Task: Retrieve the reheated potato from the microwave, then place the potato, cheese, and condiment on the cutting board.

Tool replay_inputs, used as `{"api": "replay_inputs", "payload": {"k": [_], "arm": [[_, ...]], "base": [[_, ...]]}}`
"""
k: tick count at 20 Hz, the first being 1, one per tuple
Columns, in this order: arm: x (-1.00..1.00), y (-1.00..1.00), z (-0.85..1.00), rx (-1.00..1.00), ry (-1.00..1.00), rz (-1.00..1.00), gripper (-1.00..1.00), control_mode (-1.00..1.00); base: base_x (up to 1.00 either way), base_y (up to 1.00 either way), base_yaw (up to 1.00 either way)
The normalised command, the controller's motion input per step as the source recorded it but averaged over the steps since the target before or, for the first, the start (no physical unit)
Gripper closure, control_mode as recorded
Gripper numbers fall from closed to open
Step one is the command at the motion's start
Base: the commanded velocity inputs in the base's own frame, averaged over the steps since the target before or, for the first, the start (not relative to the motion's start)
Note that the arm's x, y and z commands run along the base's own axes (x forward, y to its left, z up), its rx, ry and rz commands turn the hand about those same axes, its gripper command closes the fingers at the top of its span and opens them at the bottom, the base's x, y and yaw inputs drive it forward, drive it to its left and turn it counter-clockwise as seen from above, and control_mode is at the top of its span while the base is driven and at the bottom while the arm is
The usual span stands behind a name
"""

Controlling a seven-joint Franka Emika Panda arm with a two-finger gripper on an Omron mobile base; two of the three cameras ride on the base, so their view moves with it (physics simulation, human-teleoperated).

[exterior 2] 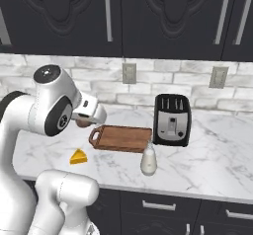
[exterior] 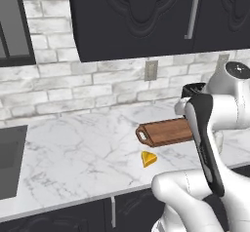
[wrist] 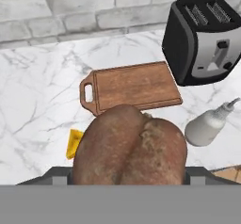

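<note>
Gripping the lumpy brown potato (wrist: 129, 145), the two-finger gripper (exterior 2: 85, 122) hangs above the white marble counter (exterior 2: 212, 155), beside the handle end of the reddish-brown rectangular wooden cutting board (wrist: 132, 86). In the hand view the potato fills the space between the finger tips and hides part of the board's near edge. A small yellow-orange cheese wedge (exterior: 148, 158) lies on the counter in front of the board's handle end. A pale squeeze bottle (exterior 2: 148, 160) stands at the board's other front corner, near the black boxy toaster (exterior 2: 171, 119).
</note>
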Motion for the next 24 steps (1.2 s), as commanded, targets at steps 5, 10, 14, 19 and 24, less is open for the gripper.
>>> {"api": "replay_inputs", "payload": {"k": [5, 10, 14, 19, 24], "arm": [[0.85, 0.0, -0.51, -0.01, 0.1, 0.0, 1.0, -1.0], [0.7, -0.02, -0.45, 0.0, 0.16, 0.0, 1.0, -1.0], [0.52, -0.19, -0.48, 0.0, 0.15, -0.01, 1.0, -1.0], [0.43, -0.44, -0.46, 0.0, 0.09, -0.02, 1.0, -1.0], [0.5, -0.28, -0.51, 0.0, 0.03, 0.0, 1.0, -1.0]], "base": [[0.0, 0.0, 0.0], [0.0, 0.0, 0.0], [0.0, 0.0, 0.0], [0.0, 0.0, 0.0], [0.0, 0.0, 0.0]]}}
